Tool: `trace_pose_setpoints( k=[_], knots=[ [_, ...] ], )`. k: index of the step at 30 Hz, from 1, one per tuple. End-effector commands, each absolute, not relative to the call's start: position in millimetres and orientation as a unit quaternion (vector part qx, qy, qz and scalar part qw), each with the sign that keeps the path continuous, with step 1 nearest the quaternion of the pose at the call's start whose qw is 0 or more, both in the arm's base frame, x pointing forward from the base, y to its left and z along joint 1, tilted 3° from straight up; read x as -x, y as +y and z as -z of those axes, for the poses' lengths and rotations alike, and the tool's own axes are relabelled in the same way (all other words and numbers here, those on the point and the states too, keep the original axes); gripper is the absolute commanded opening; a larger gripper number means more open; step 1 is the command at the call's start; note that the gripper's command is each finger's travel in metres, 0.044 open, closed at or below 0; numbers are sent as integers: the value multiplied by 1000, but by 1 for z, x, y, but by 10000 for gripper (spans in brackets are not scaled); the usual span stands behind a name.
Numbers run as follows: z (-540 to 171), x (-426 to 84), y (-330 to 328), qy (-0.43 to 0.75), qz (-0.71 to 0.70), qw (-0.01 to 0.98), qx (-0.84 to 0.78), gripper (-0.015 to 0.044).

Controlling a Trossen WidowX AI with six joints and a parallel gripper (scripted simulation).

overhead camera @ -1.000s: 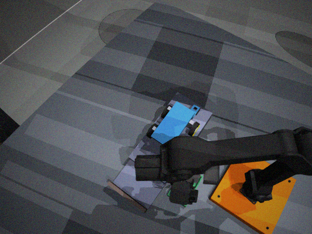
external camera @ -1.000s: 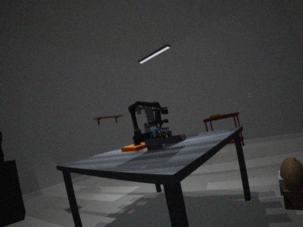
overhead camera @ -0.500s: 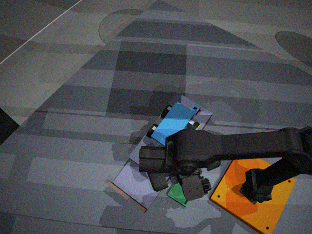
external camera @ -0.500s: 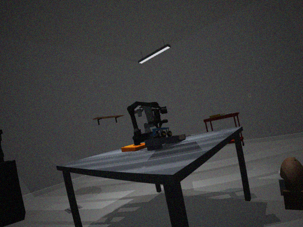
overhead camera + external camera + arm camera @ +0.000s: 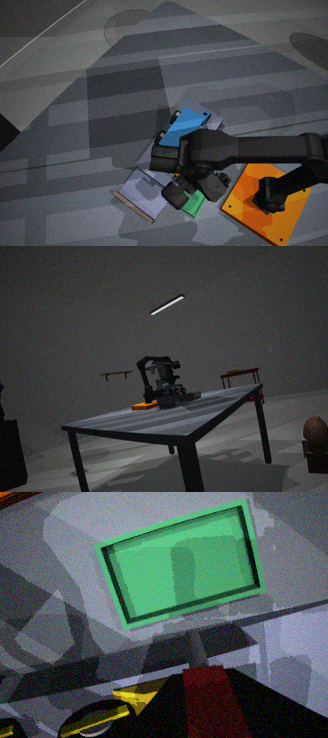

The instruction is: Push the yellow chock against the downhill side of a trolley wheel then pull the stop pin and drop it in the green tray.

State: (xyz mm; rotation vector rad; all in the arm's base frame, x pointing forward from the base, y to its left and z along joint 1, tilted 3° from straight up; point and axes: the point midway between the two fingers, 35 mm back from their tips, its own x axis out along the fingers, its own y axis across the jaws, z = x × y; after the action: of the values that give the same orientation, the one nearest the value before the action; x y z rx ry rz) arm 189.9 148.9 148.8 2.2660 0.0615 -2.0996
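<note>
The gripper (image 5: 206,689) is shut on the stop pin (image 5: 212,707), whose red head is between the black fingers. Its grey shaft points toward the green tray (image 5: 111,587) (image 5: 201,206); in the wrist view the tray lies beyond the pin, and it looks empty. The blue trolley (image 5: 182,127) (image 5: 173,385) stands on the grey ramp (image 5: 189,101), partly covered by the arm. In the wrist view, a yellow part of the chock (image 5: 141,697) shows beside a yellow-marked wheel (image 5: 95,723); whether they touch is hidden. Its orange handle is mostly hidden.
The orange base plate (image 5: 239,195) (image 5: 143,406) carries the arm, right of the tray in the top view. A brown end strip (image 5: 133,207) edges the ramp's low end. The ramp's side runs close beside the tray. The arm crosses over the trolley's lower part.
</note>
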Motion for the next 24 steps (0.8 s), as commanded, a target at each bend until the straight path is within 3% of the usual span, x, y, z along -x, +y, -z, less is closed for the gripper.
trace_pose_setpoints(
  k=[1,24],
  knots=[
    [-150,-190,148,67,677,58,-731,0],
    [-127,-164,143,98,678,81,-724,0]
  ],
)
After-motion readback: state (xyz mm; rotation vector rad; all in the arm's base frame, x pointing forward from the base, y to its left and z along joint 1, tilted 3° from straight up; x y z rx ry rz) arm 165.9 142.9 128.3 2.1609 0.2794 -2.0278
